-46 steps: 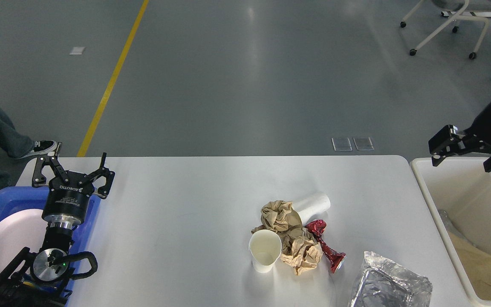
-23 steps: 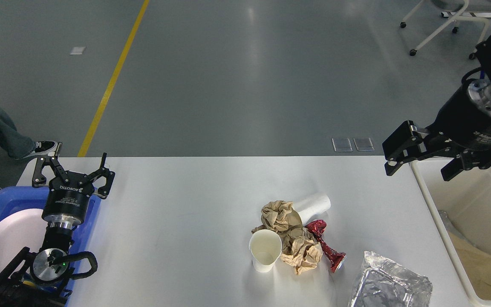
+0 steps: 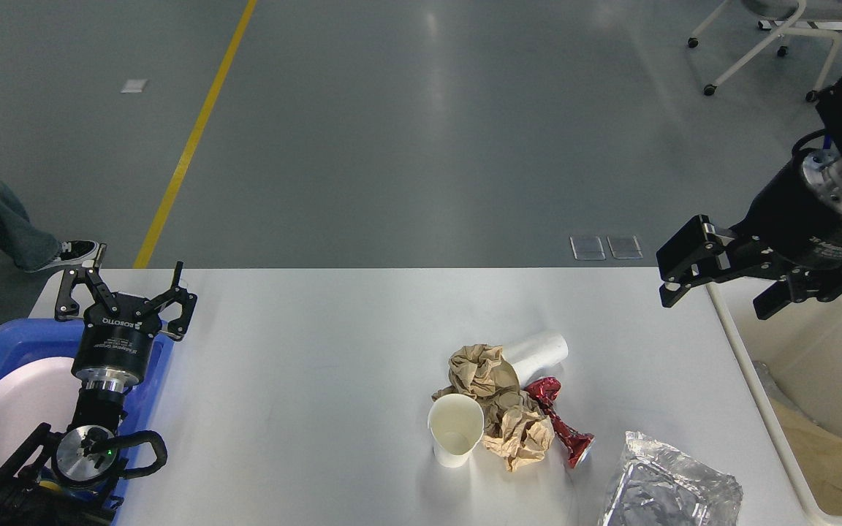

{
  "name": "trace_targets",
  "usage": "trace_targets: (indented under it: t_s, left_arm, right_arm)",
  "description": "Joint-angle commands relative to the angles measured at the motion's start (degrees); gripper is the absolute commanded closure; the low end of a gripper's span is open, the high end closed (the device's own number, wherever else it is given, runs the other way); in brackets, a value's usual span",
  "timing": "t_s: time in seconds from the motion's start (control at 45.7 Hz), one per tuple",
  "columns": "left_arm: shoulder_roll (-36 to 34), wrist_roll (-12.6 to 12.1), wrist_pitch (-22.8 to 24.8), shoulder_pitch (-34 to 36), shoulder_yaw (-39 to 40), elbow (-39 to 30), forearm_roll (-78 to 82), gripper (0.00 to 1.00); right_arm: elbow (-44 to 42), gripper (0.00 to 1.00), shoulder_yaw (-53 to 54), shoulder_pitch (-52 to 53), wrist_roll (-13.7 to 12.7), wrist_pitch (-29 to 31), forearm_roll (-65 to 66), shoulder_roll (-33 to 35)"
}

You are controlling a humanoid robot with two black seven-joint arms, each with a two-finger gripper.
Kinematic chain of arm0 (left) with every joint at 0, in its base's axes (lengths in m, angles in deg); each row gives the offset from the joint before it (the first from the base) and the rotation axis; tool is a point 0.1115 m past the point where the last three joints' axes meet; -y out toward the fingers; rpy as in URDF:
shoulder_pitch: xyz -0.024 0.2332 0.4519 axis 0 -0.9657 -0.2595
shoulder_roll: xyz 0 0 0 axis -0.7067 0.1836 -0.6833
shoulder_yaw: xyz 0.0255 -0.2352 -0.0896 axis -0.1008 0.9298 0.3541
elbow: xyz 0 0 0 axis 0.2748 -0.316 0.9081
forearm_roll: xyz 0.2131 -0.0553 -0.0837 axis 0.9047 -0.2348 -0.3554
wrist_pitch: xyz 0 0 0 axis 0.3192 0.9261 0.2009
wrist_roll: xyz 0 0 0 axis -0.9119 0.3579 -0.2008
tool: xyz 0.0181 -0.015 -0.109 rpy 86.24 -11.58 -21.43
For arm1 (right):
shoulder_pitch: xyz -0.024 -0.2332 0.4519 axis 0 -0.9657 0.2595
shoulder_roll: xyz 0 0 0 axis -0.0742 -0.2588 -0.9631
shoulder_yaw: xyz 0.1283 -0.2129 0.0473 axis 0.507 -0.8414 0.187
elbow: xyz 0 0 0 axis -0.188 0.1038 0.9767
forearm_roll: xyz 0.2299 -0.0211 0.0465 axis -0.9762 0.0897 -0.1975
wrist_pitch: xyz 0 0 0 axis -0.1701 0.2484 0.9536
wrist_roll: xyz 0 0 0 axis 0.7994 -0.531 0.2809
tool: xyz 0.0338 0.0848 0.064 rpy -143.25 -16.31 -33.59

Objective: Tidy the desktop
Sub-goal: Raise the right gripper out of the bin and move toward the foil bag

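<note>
You're seeing the smooth white counter filling the lower frame, crumpled brown paper lying at lower centre beside a paper cup. Both jaws, left and right, are hanging spread, empty.

Two paper cups are sitting around the brown paper wads: one upright cup just left of them, one tipped cup behind. Two wads are lying there, one red wrapper touching their right side, one silver bag lying farther right.
</note>
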Motion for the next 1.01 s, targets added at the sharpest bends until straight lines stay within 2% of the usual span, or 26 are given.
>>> trace_targets:
  t_s: [0.0,0.263,0.526,0.635,0.701,0.985]
  left_arm:
    - [0.0,0.0,0.0,0.0,0.0,0.0,0.0,0.04]
    - [0.0,0.0,0.0,0.0,0.0,0.0,0.0,0.04]
    - [0.0,0.0,0.0,0.0,0.0,0.0,0.0,0.04]
    - [0.0,0.0,0.0,0.0,0.0,0.0,0.0,0.04]
    - [0.0,0.0,0.0,0.0,0.0,0.0,0.0,0.04]
    - [0.0,0.0,0.0,0.0,0.0,0.0,0.0,0.04]
  right_arm:
    - [0.34,0.02,-0.5,-1.52,-0.01,-0.63,0.03,1.13]
    - [2.88,0.02,-0.5,-7.93,-0.09,-5.37,1.08,5.96]
    - [4.38,0.09,-0.32,-27.52,-0.09,-21.1,3.54,7.55]
    - [4.29,0.1,0.55,-35.43,-0.09,-25.76,6.97,7.55]
    - [4.03,0.14,1.26,-40.01,-0.09,-28.66,7.85,7.55]
    - [3.41,0.15,3.72,-52.49,-0.01,-42.99,7.15,7.46]
